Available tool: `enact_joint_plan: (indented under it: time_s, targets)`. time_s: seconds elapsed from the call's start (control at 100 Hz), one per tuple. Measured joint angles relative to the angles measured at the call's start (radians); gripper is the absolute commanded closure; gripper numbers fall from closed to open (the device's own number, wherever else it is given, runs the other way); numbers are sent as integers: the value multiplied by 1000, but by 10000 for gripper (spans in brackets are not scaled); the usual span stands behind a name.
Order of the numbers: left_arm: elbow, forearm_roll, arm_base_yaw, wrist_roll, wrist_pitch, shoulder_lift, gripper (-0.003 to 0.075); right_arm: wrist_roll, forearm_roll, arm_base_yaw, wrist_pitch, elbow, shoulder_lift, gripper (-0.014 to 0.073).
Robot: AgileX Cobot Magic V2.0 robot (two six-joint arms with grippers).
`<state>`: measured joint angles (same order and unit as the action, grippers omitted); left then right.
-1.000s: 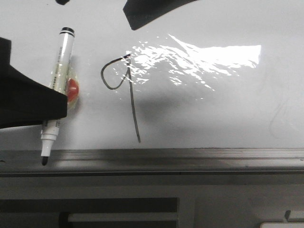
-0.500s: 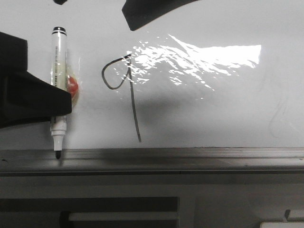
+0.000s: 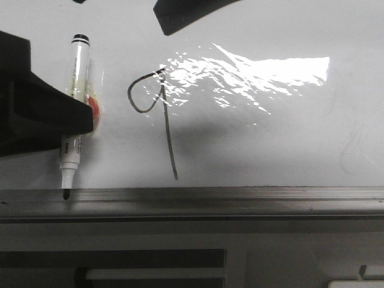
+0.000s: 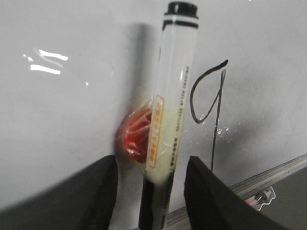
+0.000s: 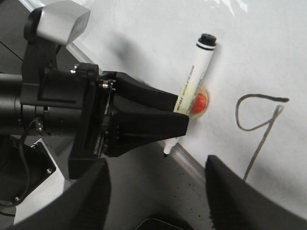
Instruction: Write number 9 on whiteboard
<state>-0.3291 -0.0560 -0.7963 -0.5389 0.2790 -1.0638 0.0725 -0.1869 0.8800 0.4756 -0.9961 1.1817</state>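
The number 9 (image 3: 170,138) is drawn in thin dark line on the whiteboard (image 3: 270,144), left of the glare patch; it also shows in the left wrist view (image 4: 217,120) and the right wrist view (image 5: 261,143). A white marker (image 3: 77,72) with a red blob taped to it lies against the board left of the 9, tip down on the grey rail (image 3: 240,195). My left gripper (image 4: 151,191) is open, its fingers on either side of the marker with gaps. My right gripper (image 5: 160,191) is open and empty, above the board in the front view (image 3: 180,15).
Below the rail is a dark cabinet front (image 3: 150,264). The left arm's body (image 5: 57,105) fills the board's left edge. Faint grey smudges (image 3: 351,150) mark the board at the right.
The marker has swung about its red blob: its tip went right, then back left along the rail. The left gripper has shifted slightly up. The 9 is unchanged.
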Motion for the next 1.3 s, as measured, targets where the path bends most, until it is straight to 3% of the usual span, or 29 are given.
enact_joint_plan:
  time_s: [0.11,0.21,0.35,0.53,0.71,0.95,1.3]
  targets:
    - [0,2,0,0,-2,60,407,0,57,0,-4,5,-43,666]
    - [0,37,0,0,-8,147,467,0,99,0,-42,41,-104,655]
    - [0,147,0,0,-8,291,742,0,149,0,-160,154,-224,655]
    - [38,261,0,3,-5,484,741,0,187,0,-406,389,-431,655]
    - [178,284,0,6,-5,687,741,-28,192,0,-604,635,-662,655]
    - [330,289,0,6,-28,868,741,-51,192,0,-629,873,-878,655]
    - [330,289,0,6,-50,881,741,-52,194,0,-643,909,-929,655]
